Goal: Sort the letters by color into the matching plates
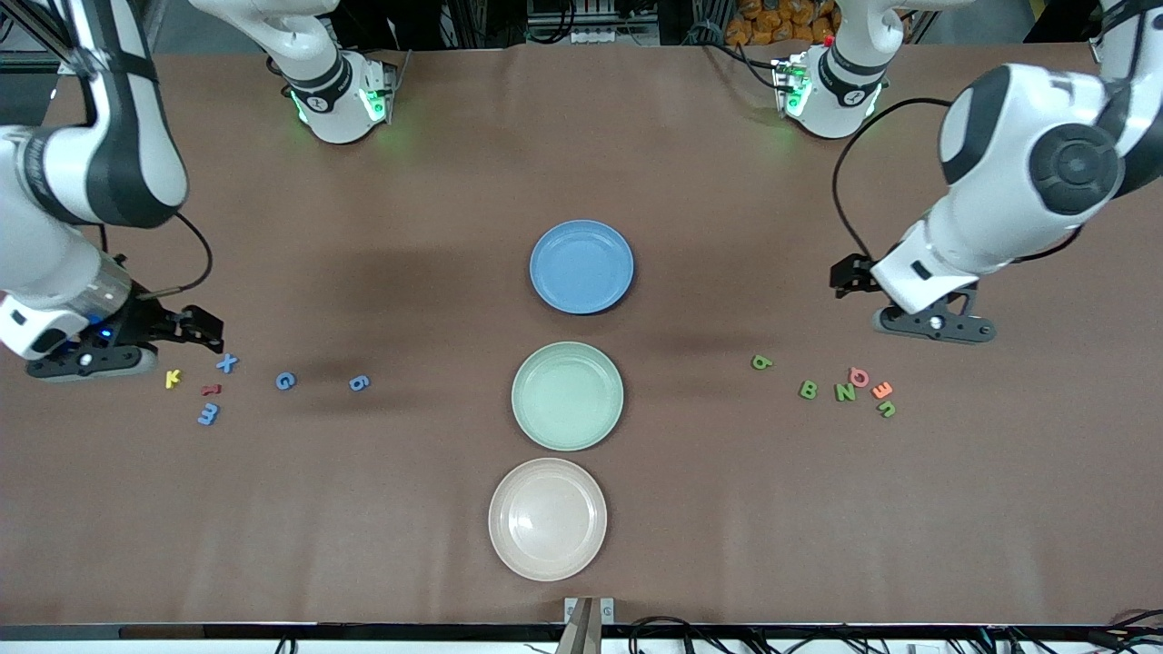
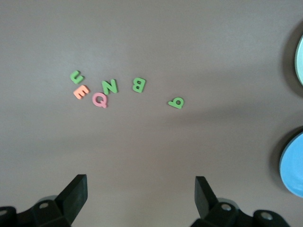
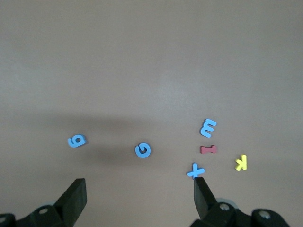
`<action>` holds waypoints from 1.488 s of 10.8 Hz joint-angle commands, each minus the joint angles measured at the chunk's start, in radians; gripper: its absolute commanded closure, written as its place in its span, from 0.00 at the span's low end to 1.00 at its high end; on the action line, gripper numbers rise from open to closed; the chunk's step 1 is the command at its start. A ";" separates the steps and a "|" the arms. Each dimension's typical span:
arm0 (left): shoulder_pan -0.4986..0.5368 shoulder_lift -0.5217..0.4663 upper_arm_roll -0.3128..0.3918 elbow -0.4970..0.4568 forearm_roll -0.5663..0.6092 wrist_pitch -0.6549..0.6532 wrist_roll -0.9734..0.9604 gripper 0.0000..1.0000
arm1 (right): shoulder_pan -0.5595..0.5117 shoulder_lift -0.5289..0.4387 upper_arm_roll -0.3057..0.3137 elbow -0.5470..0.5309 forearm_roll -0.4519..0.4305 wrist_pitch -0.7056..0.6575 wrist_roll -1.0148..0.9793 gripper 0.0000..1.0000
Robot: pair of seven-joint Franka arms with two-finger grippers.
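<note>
The left gripper (image 2: 141,196) hangs with its black fingers spread wide and nothing between them, over bare brown table (image 1: 727,509) near the left arm's end. The nearest scatter, closer to the front camera, holds a green foam 6 (image 1: 761,361), green B (image 1: 808,390), green N (image 1: 845,392), pink Q (image 1: 859,376), orange E (image 1: 881,391) and green J (image 1: 887,410).

The right gripper (image 3: 140,198) is likewise wide open and empty, above the right arm's end. One fingertip sits just over the blue X (image 1: 226,363); close by lie a yellow K (image 1: 173,378), red I (image 1: 211,390), blue E (image 1: 208,414), blue G (image 1: 285,381) and blue 6 (image 1: 359,382).

Mid-table stand the round blue plate (image 1: 581,267), the pale mint green plate (image 1: 567,396) nearer the camera, and the cream-beige plate (image 1: 548,519) nearest, all empty.
</note>
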 commanded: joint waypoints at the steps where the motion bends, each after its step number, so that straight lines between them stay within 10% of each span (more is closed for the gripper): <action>1: -0.006 -0.005 -0.025 -0.064 -0.005 0.058 -0.224 0.00 | -0.017 0.138 0.010 -0.079 0.038 0.212 -0.015 0.00; 16: -0.151 0.280 -0.030 -0.260 0.209 0.604 -1.227 0.00 | -0.020 0.396 0.010 -0.034 0.064 0.322 -0.027 0.30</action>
